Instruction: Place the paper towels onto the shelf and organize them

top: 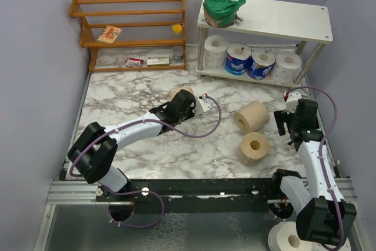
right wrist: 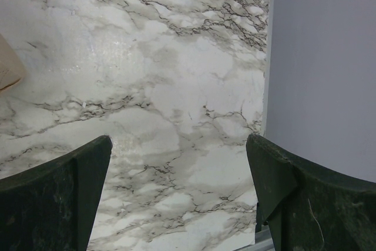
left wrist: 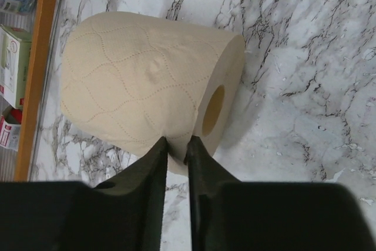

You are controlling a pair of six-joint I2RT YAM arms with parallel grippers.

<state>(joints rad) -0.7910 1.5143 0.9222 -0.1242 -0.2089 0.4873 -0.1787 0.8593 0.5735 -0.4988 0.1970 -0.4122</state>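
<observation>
While the left hand [left wrist: 176,142] meets a tan roll [left wrist: 147,86], the right hand [right wrist: 179,144] hangs spread over bare table [top: 132,95].

Lying on its side near the wooden rack [top: 132,24], that tan roll has the left hand's two fingers [left wrist: 154,168] nearly together, their tips against its outer wrap beside the core hole; whether they nip any paper I cannot tell. The right hand's fingers stand wide apart near the right wall, holding nothing. Two more tan rolls [top: 251,116] [top: 254,148] lie on the table between the arms, just beside each other. On the white shelf [top: 288,19], a green pack [top: 224,1] sits at the left end of the top board. Below it stand a white roll [top: 215,51], two blue-wrapped rolls [top: 238,58] [top: 260,64] and another pale roll [top: 286,66] in a row.
</observation>
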